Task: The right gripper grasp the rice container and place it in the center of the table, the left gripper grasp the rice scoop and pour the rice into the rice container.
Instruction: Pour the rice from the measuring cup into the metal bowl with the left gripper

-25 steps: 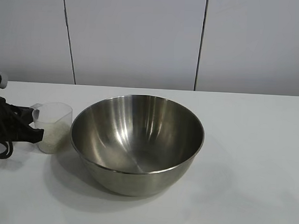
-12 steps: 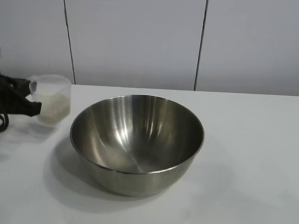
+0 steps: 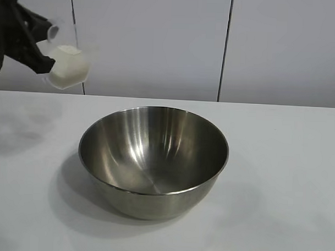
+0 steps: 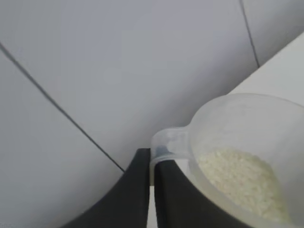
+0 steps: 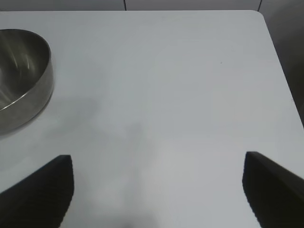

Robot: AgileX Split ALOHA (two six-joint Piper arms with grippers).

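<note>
**Q:** Which stage of the task is the figure showing?

**A:** The rice container (image 3: pixel 153 161) is already being held in the air to the left of the bowl, so the lifting step is judged complete. The pouring step is under way but no grain is leaving the cup: the bowl's interior is showing bare steel in the exterior view.

**Q:** What is the left arm doing?

**A:** The left gripper (image 3: pixel 42 47) is holding the rice scoop (image 3: pixel 68 61) in the air, high above the tabletop and to the left of the bowl, not over its rim. The cup is tilting slightly. In the left wrist view the two black fingers (image 4: pixel 135 190) are lying pressed together on the cup's little tab handle, clenching it. The rice (image 4: pixel 242 183) is lying as a white heap in the lower part of the scoop (image 4: pixel 247 156).

**Q:** And the right arm?

**A:** The right gripper (image 5: pixel 159 190) is hanging idle over bare table, well apart from the bowl (image 5: pixel 21 76), which is appearing only at the edge of the right wrist view. Its two fingertips are standing wide apart and gripping nothing.

**Q:** What is left to do?

**A:** By judgement, the cup is needing a sideways carry until its lip is above the bowl's opening, then a steeper tip so the grains are falling inside. The risk is tilting early, while the cup is outside the rim, and spilling rice onto the white surface.
</note>
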